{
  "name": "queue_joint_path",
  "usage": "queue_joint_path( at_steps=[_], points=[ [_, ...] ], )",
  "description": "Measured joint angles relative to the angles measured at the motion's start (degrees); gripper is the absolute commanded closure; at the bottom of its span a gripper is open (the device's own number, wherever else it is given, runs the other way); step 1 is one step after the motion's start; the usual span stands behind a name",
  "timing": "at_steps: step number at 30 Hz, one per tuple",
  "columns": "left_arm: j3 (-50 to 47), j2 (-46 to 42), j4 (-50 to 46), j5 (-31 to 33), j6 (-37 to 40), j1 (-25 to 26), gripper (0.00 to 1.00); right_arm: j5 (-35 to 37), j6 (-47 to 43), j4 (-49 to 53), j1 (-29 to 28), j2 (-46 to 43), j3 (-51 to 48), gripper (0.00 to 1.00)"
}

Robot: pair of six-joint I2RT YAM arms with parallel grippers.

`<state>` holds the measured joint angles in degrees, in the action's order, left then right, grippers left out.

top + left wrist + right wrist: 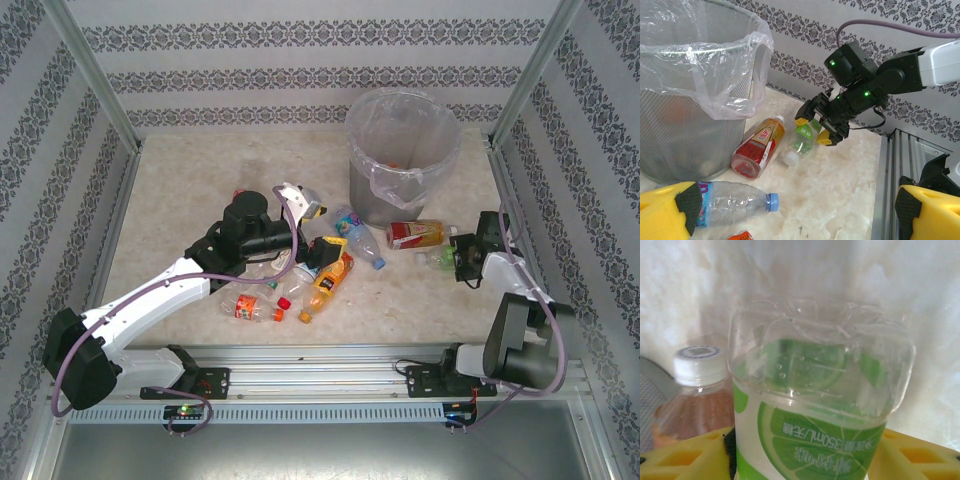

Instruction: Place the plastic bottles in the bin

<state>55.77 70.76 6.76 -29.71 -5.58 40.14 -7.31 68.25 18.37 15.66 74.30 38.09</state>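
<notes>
Two pads [685, 457] flank the bottle [820, 360]; right wrist resolves lime label [810, 440].

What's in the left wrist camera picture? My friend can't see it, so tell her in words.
The right gripper is closing on a green-labelled bottle between its yellow jaws. At the picture's left stands the grey mesh bin with a clear bag over its rim, a red-labelled bottle lying beside it and a blue-capped bottle nearer the camera.

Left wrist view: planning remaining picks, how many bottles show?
3: red-labelled bottle beside the bin; green-labelled bottle between the right gripper's jaws; blue-capped bottle nearest the camera. Orange bit at bottom edge may be another.
</notes>
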Motion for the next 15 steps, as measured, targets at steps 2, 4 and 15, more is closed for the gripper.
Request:
queue_joint_path(
  at_steps=[2, 4, 15],
  points=[
    [0.0, 0.0, 0.0, 0.0, 0.1, 0.0, 0.00, 0.8, -2.5, 0.7, 0.0, -3.1, 0.1, 0.42],
    [0.0, 0.0, 0.0, 0.0, 0.2, 0.0, 0.00, 1.5, -5.0, 1.6, 0.0, -6.3, 0.5, 0.46],
    [0.0, -0.5, -0.1, 0.0, 0.7, 0.0, 0.00, 4.3, -21.0, 3.4, -1.7, -21.8, 8.7, 0.51]
  ],
)
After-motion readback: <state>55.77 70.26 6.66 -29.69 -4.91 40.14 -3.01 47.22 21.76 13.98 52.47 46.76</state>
